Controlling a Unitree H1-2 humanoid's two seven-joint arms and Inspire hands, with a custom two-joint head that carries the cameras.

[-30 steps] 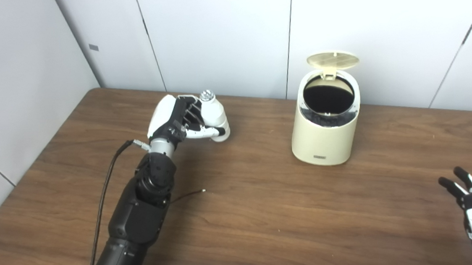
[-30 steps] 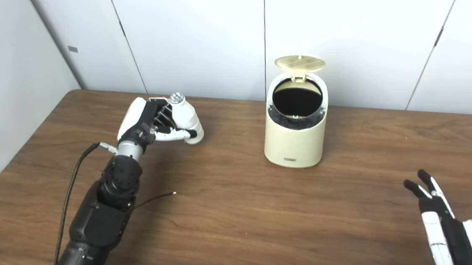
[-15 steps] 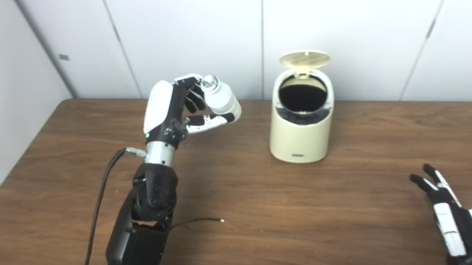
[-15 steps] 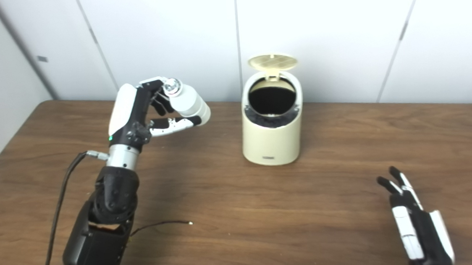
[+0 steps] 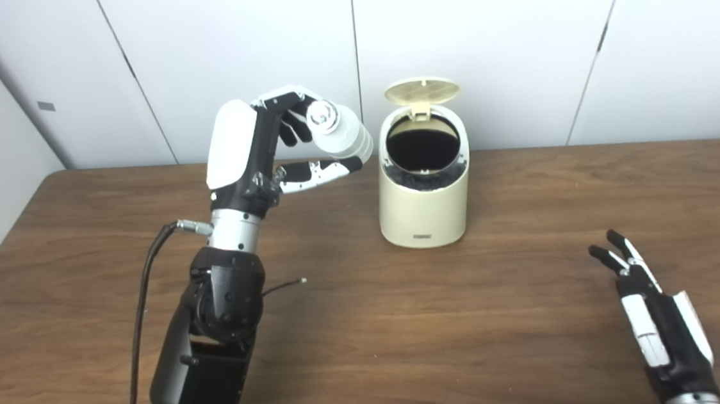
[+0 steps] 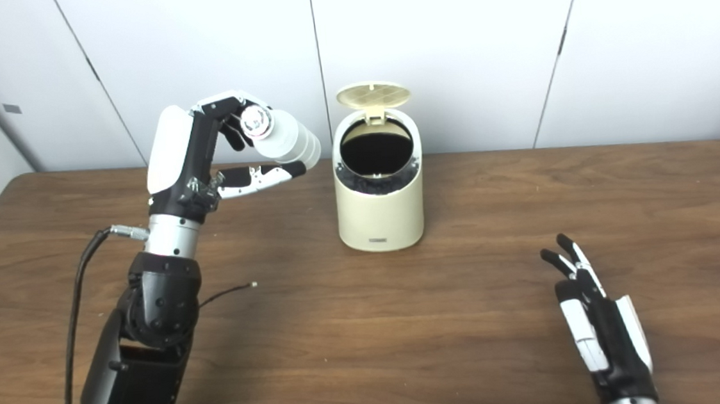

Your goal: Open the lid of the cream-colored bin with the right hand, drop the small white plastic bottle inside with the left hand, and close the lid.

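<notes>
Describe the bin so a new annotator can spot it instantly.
Start from the wooden table and look at its far side, near the white wall panels. There stands the cream-colored bin, a small rounded cylinder. Its lid is flipped up at the back, showing a dark opening, with the left hand holding the white bottle beside it.

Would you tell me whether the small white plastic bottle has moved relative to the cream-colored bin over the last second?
Yes. The small white plastic bottle, held in the left hand, has risen off the table and closed toward the cream-colored bin, now beside its open rim.
</notes>
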